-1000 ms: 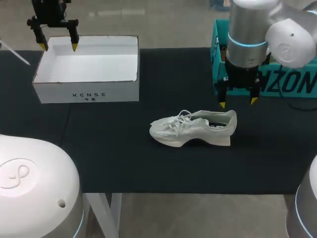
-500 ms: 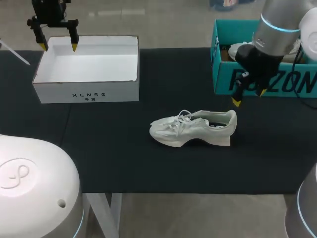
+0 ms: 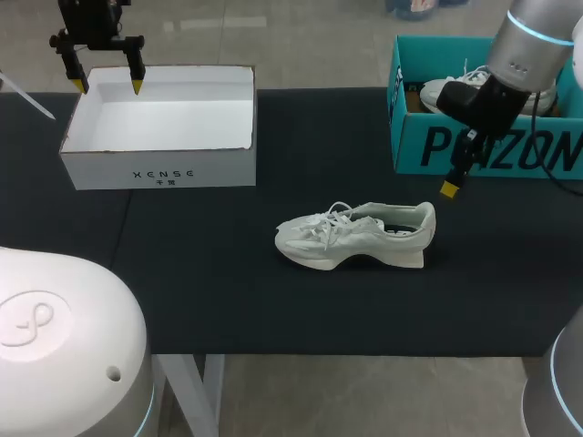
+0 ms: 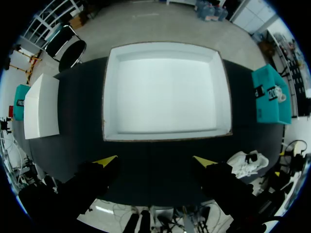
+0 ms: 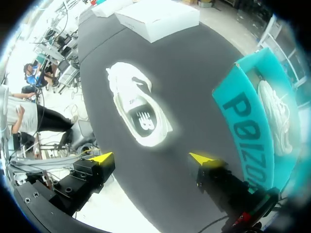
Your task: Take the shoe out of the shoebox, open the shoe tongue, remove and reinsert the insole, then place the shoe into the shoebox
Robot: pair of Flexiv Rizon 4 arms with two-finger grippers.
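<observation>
A white sneaker lies on its sole in the middle of the black table, toe to the left, laces loose. The right wrist view shows the sneaker from above, its dark insole visible. My right gripper hangs open and tilted, above and to the right of the heel, in front of the teal box; nothing is between its fingers. The empty white shoebox stands at the back left. My left gripper is open over the box's near rim, with the box floor just ahead of its fingers.
The teal box at the back right holds another white shoe, also seen in the right wrist view. A white flat lid lies at the table's left end. Black cloth spreads in front of the sneaker and between the two boxes.
My right gripper has risen a little and turned, staying in front of the teal box. The left arm and the sneaker have not moved.
</observation>
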